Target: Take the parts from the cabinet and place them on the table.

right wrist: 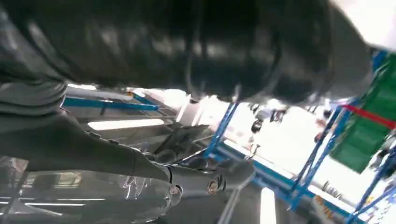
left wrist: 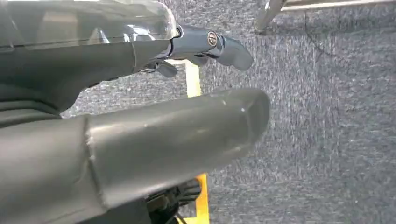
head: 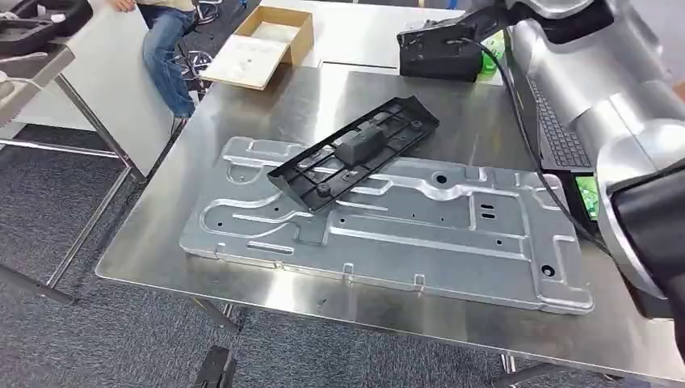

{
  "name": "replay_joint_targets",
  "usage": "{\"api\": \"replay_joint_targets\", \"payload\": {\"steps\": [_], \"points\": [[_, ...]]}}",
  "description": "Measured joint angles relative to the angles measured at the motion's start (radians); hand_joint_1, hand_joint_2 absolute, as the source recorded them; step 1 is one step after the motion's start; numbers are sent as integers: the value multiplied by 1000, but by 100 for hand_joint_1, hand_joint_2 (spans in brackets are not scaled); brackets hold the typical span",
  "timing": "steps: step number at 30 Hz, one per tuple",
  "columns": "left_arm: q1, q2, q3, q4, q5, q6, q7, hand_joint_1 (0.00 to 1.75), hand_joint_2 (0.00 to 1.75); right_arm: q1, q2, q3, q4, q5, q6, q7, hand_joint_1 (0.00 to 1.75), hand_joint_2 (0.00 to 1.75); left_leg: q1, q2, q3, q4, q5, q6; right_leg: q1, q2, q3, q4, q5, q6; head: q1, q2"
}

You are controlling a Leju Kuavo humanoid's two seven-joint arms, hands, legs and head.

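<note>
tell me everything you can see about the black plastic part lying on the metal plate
The black plastic part is a long, flat, matte rectangular frame with an open grid of ribs, a raised block near its middle and small round bosses along it. It lies diagonally on the stamped metal plate, its lower left end resting on the plate and its upper right end towards the table's far side. No hand touches it.

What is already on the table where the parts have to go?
A big silver metal plate covers the middle of the table, with a black plastic part lying on top. Bare table shows around them.
</note>
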Motion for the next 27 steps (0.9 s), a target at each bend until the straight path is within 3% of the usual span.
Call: {"api": "replay_joint_targets", "payload": {"steps": [2, 3, 5, 6, 7, 8, 10, 11, 12, 15, 16, 17, 18, 20, 21, 22, 23, 25, 26, 27], "points": [[0, 0, 0, 0, -2, 1, 7, 0, 0, 6, -6, 0, -20, 2, -91, 14, 0, 0, 1, 0, -8, 21, -23, -10, -9, -2, 7, -11, 5, -10, 0, 0], [-1, -1, 0, 0, -4, 0, 12, 0, 0, 15, -10, -4, -34, -1, -155, 13, 0, 0, 2, 0, -31, 78, -58, -16, -11, -2, 7, -11, 6, -16, -2, 0], [-2, -2, 0, 0, 2, -10, 25, 0, 0, 59, -26, -19, -77, 8, -276, 5, 0, 0, 8, 1, -100, 230, -122, -23, -9, -1, 9, -11, 4, -19, -1, 0], [-1, -3, 0, 0, 6, -18, 29, 0, 0, 88, -34, -26, -101, 24, -320, 3, 0, 0, 8, 1, -130, 286, -135, -25, -8, -1, 9, -10, 4, -19, -1, 0], [0, -3, 0, 0, 12, -27, 31, 0, 0, 119, -42, -31, -120, 41, -346, 4, 0, 0, 8, 1, -137, 293, -122, -24, -7, -1, 10, -10, 4, -19, -1, 0], [2, -3, 4, 0, 21, -46, 36, 0, 0, 156, -53, -41, -164, 84, -399, 6, 0, 0, 8, 1, -120, 252, -89, -22, -7, -9, 11, -10, 3, -20, -1, 0], [4, -3, 6, 0, 23, -72, 42, 0, 0, 232, -72, -57, -245, 178, -490, 19, 0, 0, 6, 14, -40, 89, -2, -11, -5, -12, 17, -10, 1, -19, -1, 0], [3, -3, 6, 0, 24, -82, 43, 0, 0, 261, -77, -62, -279, 217, -519, 24, 0, 0, 0, 44, -6, 9, 13, -2, -5, -15, 20, -11, -1, -17, -1, 0], [1, -3, 7, 0, 26, -93, 44, 0, 0, 280, -84, -66, -301, 235, -532, 26, 0, 0, -15, 61, 0, -8, 0, 3, -1, -19, 18, -10, -1, -11, -1, 0], [6, -4, 17, 0, 45, -132, 44, 0, 0, 332, -97, -86, -361, 278, -531, 30, 0, 0, -15, 31, -3, -9, 8, 15, -1, -46, 23, -19, 1, 4, 0, 0], [11, -4, 21, 0, 50, -143, 44, 0, 0, 347, -98, -94, -380, 291, -529, 28, 0, 0, -8, 23, 5, -24, 16, 25, 3, -52, 26, -21, -2, 12, -1, 0], [16, -5, 23, 0, 56, -153, 42, 0, 0, 360, -104, -103, -394, 299, -528, 25, 0, 0, -4, 18, 9, -33, 25, 27, -3, -38, 22, -6, -17, 15, 0, 0], [17, -5, 25, 0, 56, -157, 42, 0, 0, 367, -104, -110, -406, 303, -528, 24, 0, 0, -4, 10, 6, -34, 28, 34, -2, -25, 0, 40, -55, 15, 0, 0], [16, -5, 31, 0, 61, -166, 42, 0, 0, 386, -106, -118, -418, 312, -530, 23, 0, 0, -4, -6, 3, -33, 30, 39, -2, -11, -69, 194, -131, 17, 0, 0], [18, -5, 32, 0, 62, -166, 41, 0, 0, 399, -106, -121, -420, 315, -532, 22, 0, 0, -4, -16, 2, -32, 30, 39, -2, -8, -99, 258, -153, 18, 0, 0], [22, -5, 34, 0, 56, -164, 41, 0, 0, 413, -107, -127, -422, 324, -534, 17, 0, 0, -3, -28, 2, -30, 30, 39, -3, -8, -111, 281, -147, 19, 0, 0], [26, -5, 34, 0, 44, -161, 37, 0, 0, 426, -106, -132, -426, 335, -537, 11, 0, 0, -2, -40, 2, -27, 30, 38, -4, -8, -98, 251, -117, 19, 0, 0], [30, -7, 29, 0, 24, -156, 21, 0, 0, 438, -104, -145, -438, 351, -539, 1, 0, 0, -1, -63, 0, -15, 24, 31, -11, 6, -18, 93, -27, 19, 0, 0], [30, -8, 26, 0, 20, -153, 15, 0, 0, 439, -103, -150, -441, 354, -539, 0, 0, 0, -1, -74, -2, -6, 19, 25, -16, 30, 17, 14, -5, 18, 0, 0], [30, -9, 24, 0, 15, -146, 6, 0, 0, 438, -101, -159, -442, 360, -539, -2, 0, 0, -4, -80, -15, -1, 17, 19, -17, 63, 25, 5, -28, 21, 0, 0]]}}
